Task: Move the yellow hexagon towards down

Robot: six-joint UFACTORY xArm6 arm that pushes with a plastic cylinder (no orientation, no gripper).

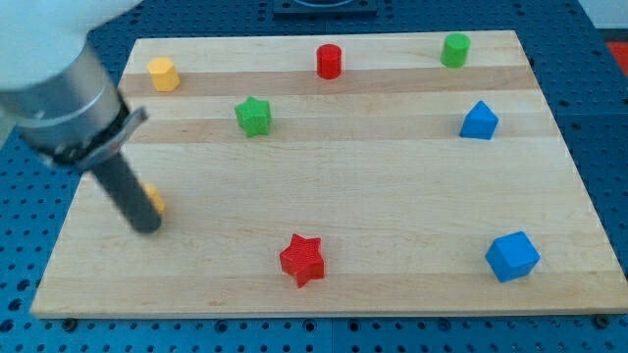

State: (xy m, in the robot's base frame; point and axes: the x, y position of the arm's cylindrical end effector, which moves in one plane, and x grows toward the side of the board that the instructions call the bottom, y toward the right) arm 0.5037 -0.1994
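Note:
A yellow hexagon [163, 74] stands near the board's top left corner. A second yellow block [154, 199], shape unclear, is mostly hidden behind my rod at the left side of the board. My tip [147, 228] rests on the board just below and against this second yellow block, well below the yellow hexagon. The rod slants up to the view's left into the arm's grey and white body.
On the wooden board [392, 186] are a green star [253, 116], a red cylinder [330, 61], a green cylinder [455, 49], a blue block with a pointed top [479, 121], a red star [302, 259] and a blue cube [512, 256].

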